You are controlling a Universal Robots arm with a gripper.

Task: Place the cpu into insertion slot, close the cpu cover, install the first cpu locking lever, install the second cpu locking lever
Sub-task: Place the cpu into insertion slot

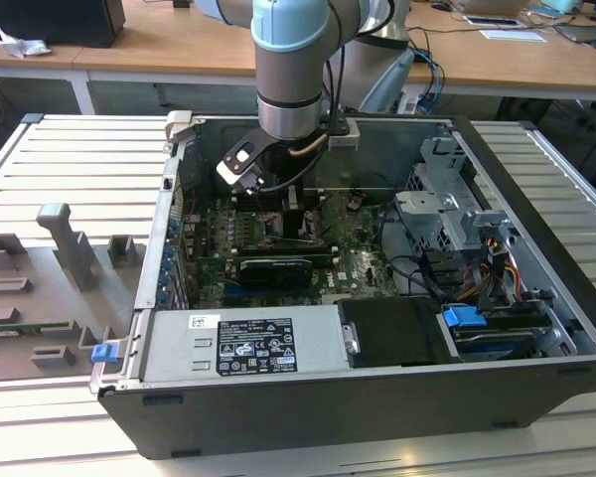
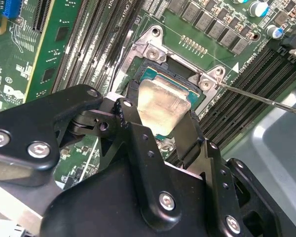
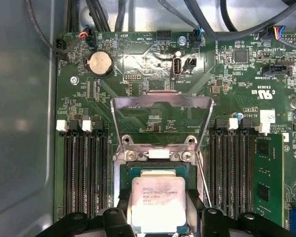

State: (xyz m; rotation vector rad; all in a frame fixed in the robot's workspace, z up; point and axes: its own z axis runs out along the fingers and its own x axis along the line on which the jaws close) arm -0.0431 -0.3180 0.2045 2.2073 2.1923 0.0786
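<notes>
Hidden: in the exterior view the pale blue and grey arm and its black gripper mask the board under them. In both wrist views the gripper's body covers the near side of the socket.
Hard to tell: whether the chip is seated or sits just above the socket.
Jaws: clamped on the cpu, with the black fingers pressed against two opposite edges.
Cpu: the small flat square cpu with a pale silver-grey metal top lies level over the insertion slot, between the fingers.
Insertion slot: the square dark insertion slot with a silver metal rim, set in the green board, shows as a teal-and-black edge past the chip's far side.
Cpu cover: the thin silver square-framed cpu cover is swung up on its hinge beyond the slot, with the board visible through its window.
Lever: a thin silver wire lever stands free, angled away from the socket's corner.
Flanks: long narrow black memory slots run on both sides of the socket, and one holds a green memory card.
Case: the open dark grey computer case holds the board, a silver power supply box and grey drive cages.
Beside the case: a grey moulded fixture tray lies at the exterior view's left.
</notes>
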